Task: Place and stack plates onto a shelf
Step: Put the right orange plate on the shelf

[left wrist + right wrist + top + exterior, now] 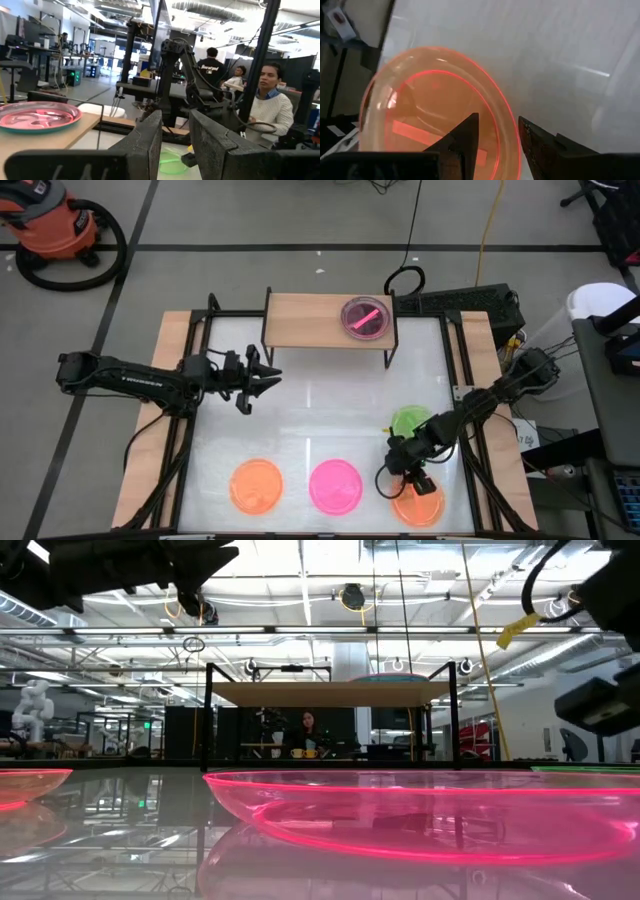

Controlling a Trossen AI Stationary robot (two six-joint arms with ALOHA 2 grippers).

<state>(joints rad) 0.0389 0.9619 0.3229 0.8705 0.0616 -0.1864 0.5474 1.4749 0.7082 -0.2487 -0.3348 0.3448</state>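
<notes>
High view: four plates on bench – orange plate (pixel 256 485), pink plate (pixel 334 486), second orange plate (pixel 419 502), green plate (pixel 409 421). Fifth, pink-topped plate (pixel 365 318), on wooden shelf (pixel 310 320) at right end; stacked or not, cannot tell. Left gripper (pixel 268 377) hangs in front of shelf, fingers slightly apart, empty. Right gripper (pixel 413 481) over orange plate's rim.

Low view: pink plate (pixel 420 815) close, translucent, glowing rim; shelf (pixel 330 692) behind.

Left wrist view: shelf plate (pixel 37 115) shallow, glossy.

Right wrist view: fingers (pixel 462 145) narrowly parted, straddling orange rim (pixel 470 90); grip not clear.

Left tool (pixel 268 375) parted, raised; right tool (pixel 409 476) parted, angled down.
</notes>
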